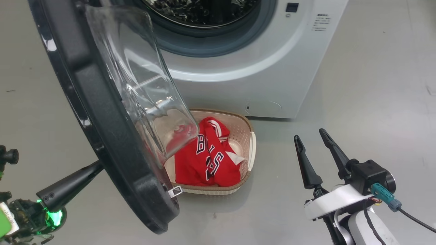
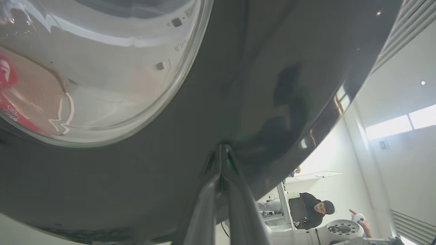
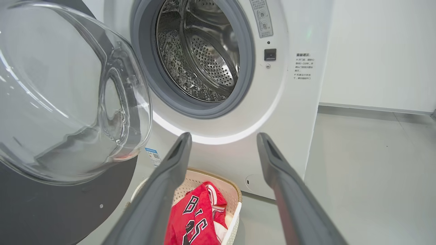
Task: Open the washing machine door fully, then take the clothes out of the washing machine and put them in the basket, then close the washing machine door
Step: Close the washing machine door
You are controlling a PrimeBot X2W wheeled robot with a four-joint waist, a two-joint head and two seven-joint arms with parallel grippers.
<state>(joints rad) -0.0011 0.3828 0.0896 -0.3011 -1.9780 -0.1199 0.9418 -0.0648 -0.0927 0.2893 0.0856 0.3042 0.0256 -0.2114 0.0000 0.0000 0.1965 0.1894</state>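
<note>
The washing machine door (image 1: pixel 102 119) stands swung out to the left, its glass bowl facing the white washing machine (image 1: pixel 255 75). The steel drum (image 3: pixel 201 51) looks empty. The red clothes (image 1: pixel 207 160) lie in the cream basket (image 1: pixel 252 146) on the floor in front of the machine, partly behind the glass. My left gripper (image 1: pixel 92 169) is shut, and its fingertips (image 2: pixel 221 149) touch the door's glossy black outer face (image 2: pixel 272 68). My right gripper (image 1: pixel 310 135) hangs open and empty to the right of the basket, pointing at the machine (image 3: pixel 293 112) above the basket (image 3: pixel 235 194).
Grey floor (image 1: pixel 374 85) stretches to the right of the machine and basket. A white wall (image 3: pixel 374 51) stands beyond the machine. In the left wrist view a person (image 2: pixel 310 212) sits at a desk past the door's edge.
</note>
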